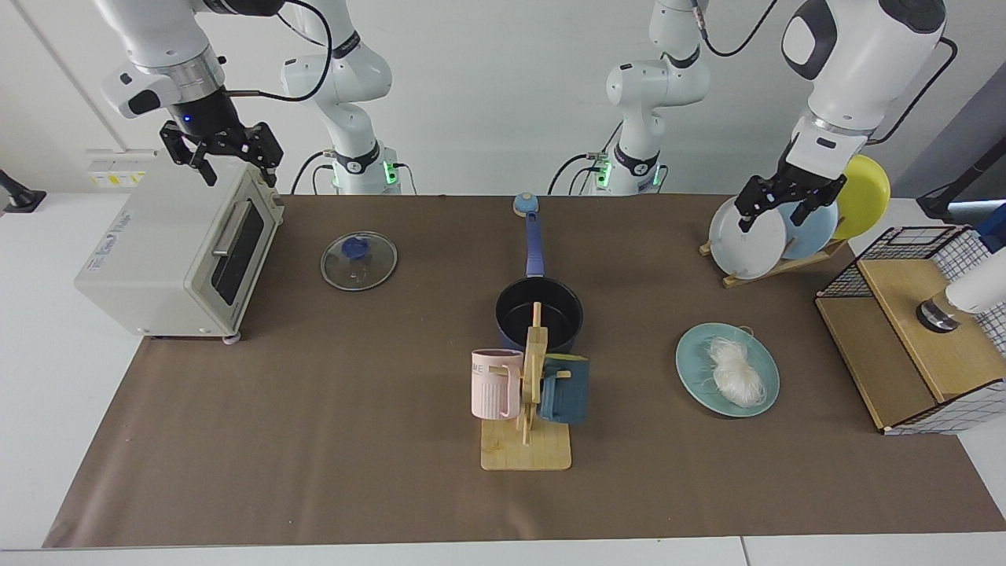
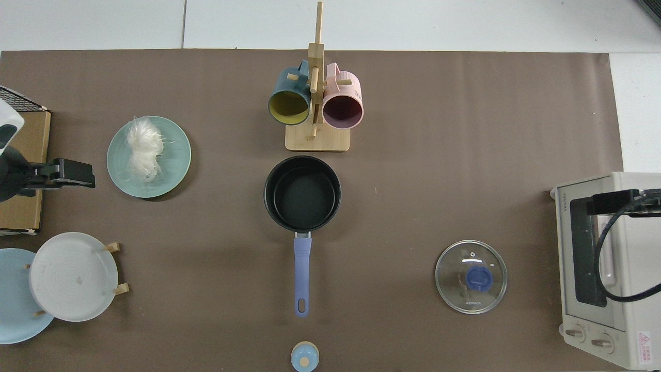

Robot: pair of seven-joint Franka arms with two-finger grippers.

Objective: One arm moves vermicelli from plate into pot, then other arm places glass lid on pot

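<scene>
Right gripper (image 1: 222, 154) hangs open and empty above the toaster oven (image 1: 177, 255), glass lid (image 1: 359, 260) just beside on the mat; pot (image 1: 539, 314) sits mid-table; left gripper (image 1: 788, 201), open, empty, hovers before the dish rack, nearer the vermicelli (image 1: 737, 372) lying lengthwise on the plate (image 1: 695, 369). Top view shows the pot is empty

Sky-blue plate (image 2: 13, 299) and toaster oven (image 2: 614, 268) edge-cropped overhead.
</scene>
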